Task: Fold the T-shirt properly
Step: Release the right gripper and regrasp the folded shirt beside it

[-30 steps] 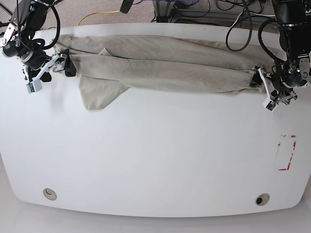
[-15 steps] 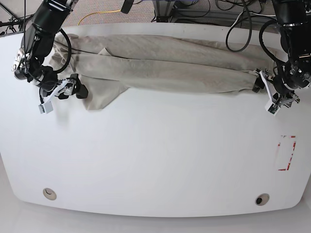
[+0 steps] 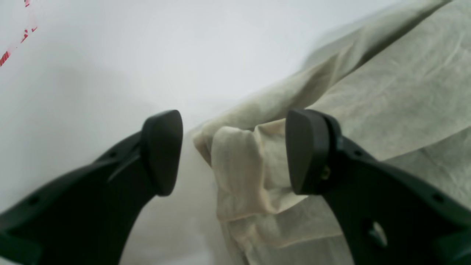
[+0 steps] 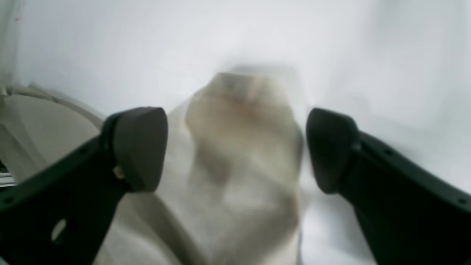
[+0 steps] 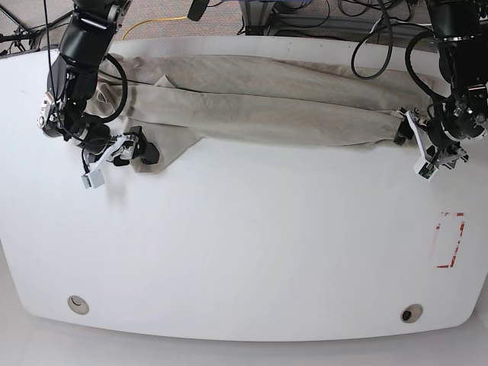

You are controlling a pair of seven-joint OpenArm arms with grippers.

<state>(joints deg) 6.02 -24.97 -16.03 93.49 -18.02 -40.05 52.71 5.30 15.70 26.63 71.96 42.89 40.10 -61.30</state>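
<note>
The T-shirt [image 5: 259, 107] lies as a long pale beige band across the back of the white table [image 5: 244, 252], with one flap hanging toward the front at its left. My right gripper [image 5: 145, 151] sits at that flap's tip. In the right wrist view it [image 4: 235, 147] is open, with the blurred cloth tip [image 4: 239, 121] between its fingers and a gap on each side. My left gripper [image 5: 402, 131] is at the shirt's right end. In the left wrist view it [image 3: 233, 152] is open around a bunched fold [image 3: 239, 158] that lies against one finger [image 3: 305, 151].
A red-and-white rectangle mark [image 5: 449, 240] is on the table at the right, also seen as a red mark [image 3: 14, 48] in the left wrist view. Two round holes [image 5: 78, 304] [image 5: 412, 313] sit near the front edge. Cables [image 5: 156, 23] run behind the back edge.
My right arm left the shirt's far left end and came forward and right to the flap's tip. My left arm barely moved. Only the left jaws narrowed a little.
</note>
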